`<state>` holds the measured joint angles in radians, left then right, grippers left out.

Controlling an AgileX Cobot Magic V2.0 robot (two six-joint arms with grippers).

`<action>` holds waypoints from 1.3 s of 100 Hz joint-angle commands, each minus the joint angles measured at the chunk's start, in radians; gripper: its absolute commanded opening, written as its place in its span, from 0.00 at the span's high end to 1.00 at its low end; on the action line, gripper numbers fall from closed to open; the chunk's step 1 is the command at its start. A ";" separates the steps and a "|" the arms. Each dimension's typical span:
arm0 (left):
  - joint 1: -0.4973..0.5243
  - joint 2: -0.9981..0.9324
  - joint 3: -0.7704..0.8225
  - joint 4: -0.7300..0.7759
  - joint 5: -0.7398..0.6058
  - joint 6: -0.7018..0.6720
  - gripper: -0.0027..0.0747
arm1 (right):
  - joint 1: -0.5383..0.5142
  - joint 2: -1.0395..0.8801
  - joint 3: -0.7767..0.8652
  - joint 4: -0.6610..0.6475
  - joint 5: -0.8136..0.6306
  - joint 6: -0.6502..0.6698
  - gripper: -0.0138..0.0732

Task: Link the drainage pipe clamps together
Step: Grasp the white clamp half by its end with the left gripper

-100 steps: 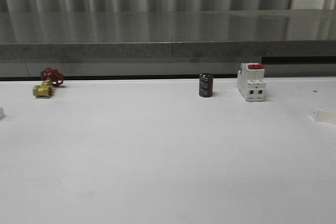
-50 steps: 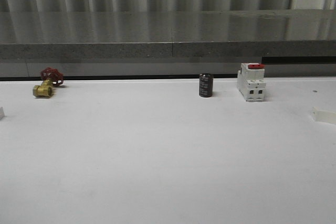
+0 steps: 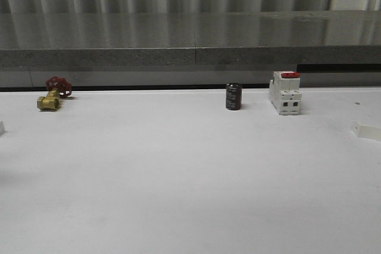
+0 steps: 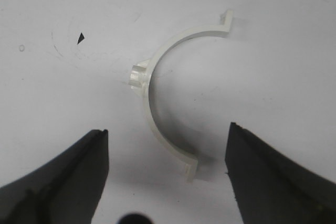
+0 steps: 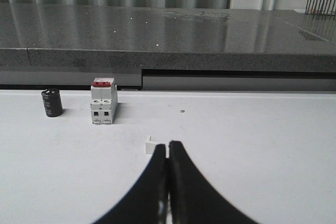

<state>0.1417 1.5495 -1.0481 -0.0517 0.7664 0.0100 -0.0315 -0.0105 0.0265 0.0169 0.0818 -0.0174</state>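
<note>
One white half-ring drainage pipe clamp (image 4: 149, 100) lies flat on the white table, its small ear pointing outward. My left gripper (image 4: 168, 129) hangs open just above it, and the clamp's near end tab sits between the two dark fingers without touching them. A sliver of white plastic (image 3: 1, 127) shows at the table's left edge. A second white clamp piece (image 3: 368, 130) rests at the table's right edge. That same clamp piece (image 5: 150, 146) peeks out just beyond the tips of my right gripper (image 5: 168, 144), which is shut with nothing between its fingers.
Along the back of the table stand a brass valve with a red handle (image 3: 50, 100), a black cylinder (image 3: 233, 96) and a white breaker with a red switch (image 3: 285, 93). A grey stone ledge (image 3: 190, 49) runs behind the table.
</note>
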 commanded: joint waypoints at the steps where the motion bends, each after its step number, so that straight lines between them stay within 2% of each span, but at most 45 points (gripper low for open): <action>1: 0.007 0.040 -0.089 0.014 0.041 -0.010 0.36 | -0.006 -0.019 -0.016 0.001 -0.075 -0.007 0.92; 24: 0.021 0.220 -0.230 0.052 0.159 -0.010 0.36 | -0.006 -0.019 -0.016 0.001 -0.075 -0.007 0.92; 59: 0.021 0.362 -0.325 0.052 0.154 -0.005 0.36 | -0.006 -0.019 -0.016 0.001 -0.075 -0.007 0.92; 97: 0.021 0.430 -0.365 0.052 0.156 -0.005 0.36 | -0.006 -0.019 -0.016 0.001 -0.075 -0.007 0.92; 106: 0.021 0.430 -0.365 0.057 0.156 -0.003 0.45 | -0.006 -0.019 -0.016 0.001 -0.075 -0.007 0.92; 130: 0.021 0.430 -0.365 0.061 0.166 -0.003 0.86 | -0.006 -0.019 -0.016 0.001 -0.075 -0.007 0.92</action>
<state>0.1604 2.0296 -1.3857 0.0093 0.9303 0.0100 -0.0315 -0.0105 0.0265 0.0169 0.0818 -0.0179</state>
